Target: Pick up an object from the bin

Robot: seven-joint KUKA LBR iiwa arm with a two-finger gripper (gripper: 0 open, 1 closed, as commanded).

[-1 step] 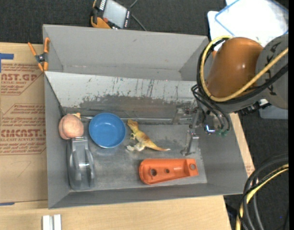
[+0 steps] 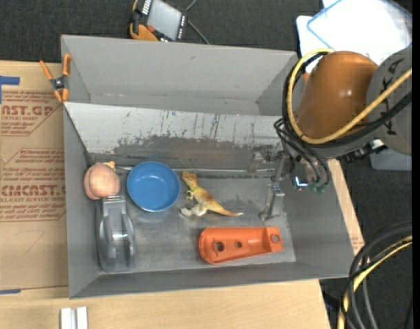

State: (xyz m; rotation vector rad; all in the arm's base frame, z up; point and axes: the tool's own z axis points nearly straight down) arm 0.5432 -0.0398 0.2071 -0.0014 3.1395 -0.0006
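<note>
Orange, stiff and probably light, the holed plastic block point(image 2: 238, 245) lies near right in the bin point(image 2: 189, 81), just nearer than the gripper point(image 2: 272, 208), whose open-or-closed state you cannot tell; take it across its slick narrow width, mid-length.

1. You saw a glossy orange-brown dome cover point(image 2: 333, 91) capping the wrist.
2. You saw a yellow cable point(image 2: 290, 98) looped round that cover, and black cables point(image 2: 312, 166) bunched beneath it.
3. You saw a grey arm casing point(image 2: 403, 118) behind.
4. Your end effector point(image 2: 271, 208) was slim, bare grey metal.
</note>
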